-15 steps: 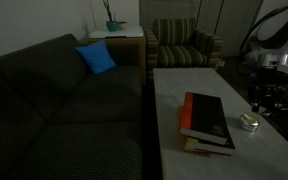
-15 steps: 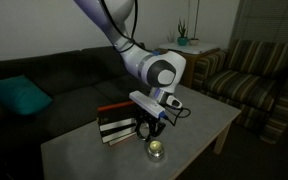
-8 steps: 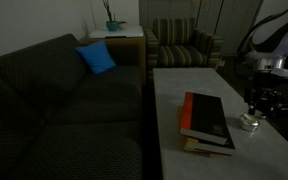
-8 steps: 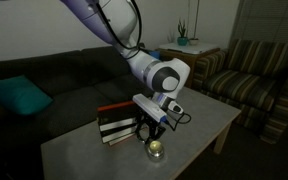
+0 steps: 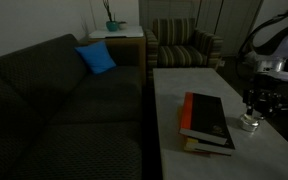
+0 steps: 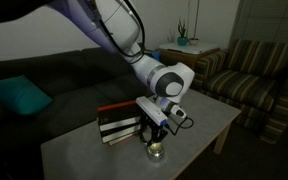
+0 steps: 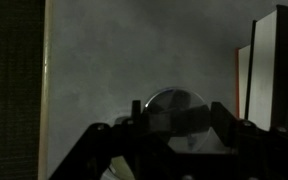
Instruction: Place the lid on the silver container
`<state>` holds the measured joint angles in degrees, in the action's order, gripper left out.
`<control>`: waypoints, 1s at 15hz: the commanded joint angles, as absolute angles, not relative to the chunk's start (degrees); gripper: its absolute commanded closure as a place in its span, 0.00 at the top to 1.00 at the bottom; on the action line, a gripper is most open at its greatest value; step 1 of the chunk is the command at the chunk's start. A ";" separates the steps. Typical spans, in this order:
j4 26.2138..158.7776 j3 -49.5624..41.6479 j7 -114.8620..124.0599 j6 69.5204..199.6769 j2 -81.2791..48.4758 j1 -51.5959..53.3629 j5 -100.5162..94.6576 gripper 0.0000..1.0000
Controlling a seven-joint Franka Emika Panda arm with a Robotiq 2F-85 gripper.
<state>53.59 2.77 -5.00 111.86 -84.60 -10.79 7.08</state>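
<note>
The silver container point(image 5: 249, 124) stands on the pale table next to the stacked books; it also shows in an exterior view point(image 6: 156, 151). My gripper point(image 5: 252, 110) hangs tilted over it, fingertips just above its top point(image 6: 154, 136). In the wrist view the round grey lid point(image 7: 174, 103) sits between my two fingers point(image 7: 176, 122), which touch its edges on both sides. The container's body is partly hidden behind my finger in that view.
A stack of books point(image 5: 206, 120) point(image 6: 119, 122) point(image 7: 279, 70) lies right beside the container. A dark sofa point(image 5: 64, 100) with a blue pillow point(image 5: 97, 58) runs along the table point(image 5: 184, 85). A striped armchair point(image 6: 254, 70) stands past the table's end.
My gripper has come down from above the table to just over the silver container. The books and container have not moved.
</note>
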 commanded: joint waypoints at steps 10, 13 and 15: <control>53.97 1.43 0.66 113.02 -84.60 -11.15 8.42 0.44; 54.29 1.06 1.94 114.27 -84.60 -11.75 8.61 0.44; 54.54 1.25 2.87 115.30 -84.60 -12.36 9.33 0.44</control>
<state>53.65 1.34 2.05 113.00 -84.60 -11.38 7.40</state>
